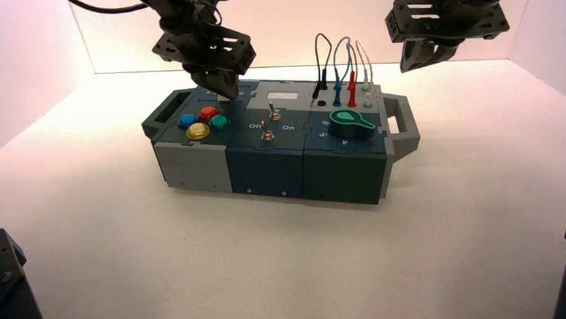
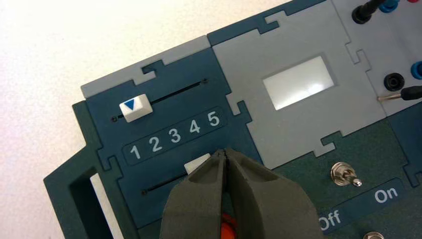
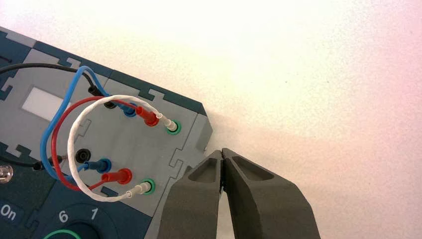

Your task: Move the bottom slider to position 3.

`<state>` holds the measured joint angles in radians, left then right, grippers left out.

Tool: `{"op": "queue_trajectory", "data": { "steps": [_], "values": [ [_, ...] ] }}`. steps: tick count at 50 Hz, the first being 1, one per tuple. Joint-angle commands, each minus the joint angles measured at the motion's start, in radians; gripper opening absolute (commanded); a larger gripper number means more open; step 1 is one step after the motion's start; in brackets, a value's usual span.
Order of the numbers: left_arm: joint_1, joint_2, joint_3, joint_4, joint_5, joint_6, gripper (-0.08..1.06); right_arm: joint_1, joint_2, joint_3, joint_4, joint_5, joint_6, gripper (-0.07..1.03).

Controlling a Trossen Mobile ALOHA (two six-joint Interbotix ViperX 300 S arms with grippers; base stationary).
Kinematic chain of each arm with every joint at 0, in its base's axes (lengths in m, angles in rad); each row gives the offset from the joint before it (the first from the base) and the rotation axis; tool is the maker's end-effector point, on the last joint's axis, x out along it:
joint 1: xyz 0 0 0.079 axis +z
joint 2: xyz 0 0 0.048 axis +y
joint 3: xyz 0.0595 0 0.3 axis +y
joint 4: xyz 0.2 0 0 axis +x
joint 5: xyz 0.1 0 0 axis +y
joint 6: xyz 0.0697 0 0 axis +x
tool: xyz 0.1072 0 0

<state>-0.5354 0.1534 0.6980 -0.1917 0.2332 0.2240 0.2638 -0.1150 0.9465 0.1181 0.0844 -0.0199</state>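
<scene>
The bottom slider's white knob sits on its dark track below the printed row 1 to 5, roughly under the 3 and the 4. My left gripper is shut and empty. Its tips rest against the knob's side towards the 5 end and hide part of it. In the high view the left gripper is down on the box's back left part. The twin knob with a blue triangle stands at the 1 end of the other track. My right gripper is shut and empty, held low just off the box's back right corner.
The box bears four coloured push buttons, two toggle switches, a white display window, a green knob and looped wires plugged into sockets. A handle sticks out at its right end.
</scene>
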Motion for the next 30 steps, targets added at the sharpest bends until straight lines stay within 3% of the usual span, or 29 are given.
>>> {"op": "queue_trajectory", "data": {
  "steps": [1, 30],
  "values": [
    [0.006, -0.029, -0.012, 0.003, -0.006, 0.005, -0.03, -0.002, -0.009, -0.026, -0.002, -0.005, -0.002, -0.02],
    [0.02, -0.035, -0.005, 0.003, -0.006, 0.005, -0.03, -0.002, -0.002, -0.034, -0.003, 0.006, -0.002, -0.02]
  ]
}}
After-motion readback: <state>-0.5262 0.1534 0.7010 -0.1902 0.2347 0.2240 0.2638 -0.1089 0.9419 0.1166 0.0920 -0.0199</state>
